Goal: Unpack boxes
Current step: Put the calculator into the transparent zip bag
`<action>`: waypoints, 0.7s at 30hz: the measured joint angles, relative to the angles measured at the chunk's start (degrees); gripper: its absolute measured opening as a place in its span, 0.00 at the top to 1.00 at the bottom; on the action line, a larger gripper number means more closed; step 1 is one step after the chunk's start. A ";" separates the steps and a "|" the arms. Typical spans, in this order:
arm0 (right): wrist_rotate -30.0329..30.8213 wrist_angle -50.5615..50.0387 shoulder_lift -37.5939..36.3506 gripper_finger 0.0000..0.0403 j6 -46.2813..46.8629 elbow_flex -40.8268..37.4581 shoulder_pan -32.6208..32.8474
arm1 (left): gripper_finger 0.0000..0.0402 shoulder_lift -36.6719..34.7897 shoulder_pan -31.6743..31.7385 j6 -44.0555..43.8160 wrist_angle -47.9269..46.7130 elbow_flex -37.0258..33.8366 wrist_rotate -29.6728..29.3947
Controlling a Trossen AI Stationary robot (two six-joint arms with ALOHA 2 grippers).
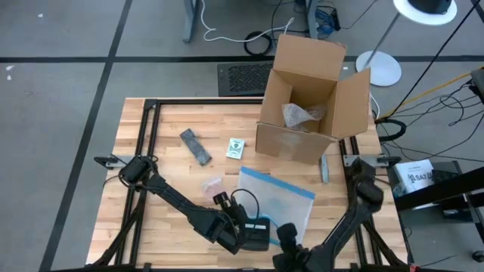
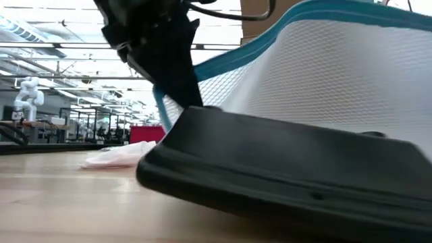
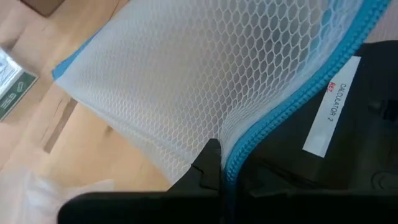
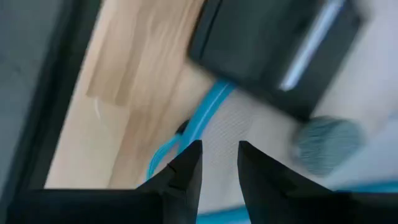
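The brown cardboard box (image 1: 310,98) stands on its base at the table's far right, flaps open, with crumpled clear plastic (image 1: 301,115) inside. A white mesh pouch with a blue edge (image 1: 276,198) lies on the near middle of the table. A black calculator (image 1: 259,231) sits tilted at the pouch's near left corner. My left gripper (image 1: 237,212) is down at that corner, shut on the pouch. My right gripper (image 4: 219,158) is open just to its right, with its fingertips over the pouch's blue edge (image 4: 202,121), near the table's front edge. My left gripper holds the mesh pouch at its blue zip edge (image 3: 249,146), coming from above. One finger (image 3: 208,165) shows on the mesh side; the other is hidden against the black calculator (image 3: 348,162). The edge (image 2: 159,101) is raised beside the finger, and the calculator's top edge (image 2: 202,111) lies right under it.
On the wooden table to the left lie a dark grey bar (image 1: 195,146), a small green and white packet (image 1: 236,148) and a small clear bag (image 1: 210,183). A grey stick (image 1: 324,168) lies in front of the box. A black frame (image 1: 147,151) edges the table.
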 joint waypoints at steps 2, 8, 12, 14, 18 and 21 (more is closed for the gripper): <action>-1.38 -0.65 2.45 0.77 0.70 -0.01 0.36 | 1.00 -0.02 0.26 0.11 0.10 0.38 0.78; -4.70 -3.91 6.40 0.77 5.78 0.00 0.10 | 1.00 -0.07 0.69 1.30 0.04 0.84 1.81; -5.46 -1.48 6.22 0.77 5.96 0.00 0.12 | 1.00 -0.07 0.86 1.57 -0.01 0.84 2.51; -5.79 -1.37 5.62 0.77 6.72 0.00 0.10 | 1.00 -0.07 0.98 1.59 -0.05 0.84 2.51; -5.32 -0.48 4.03 0.77 8.78 0.04 0.00 | 1.00 -0.07 1.20 2.10 -0.03 0.84 2.82; -4.86 2.42 3.87 0.77 8.90 0.05 -0.16 | 1.00 -0.07 1.46 2.57 -0.01 0.84 3.06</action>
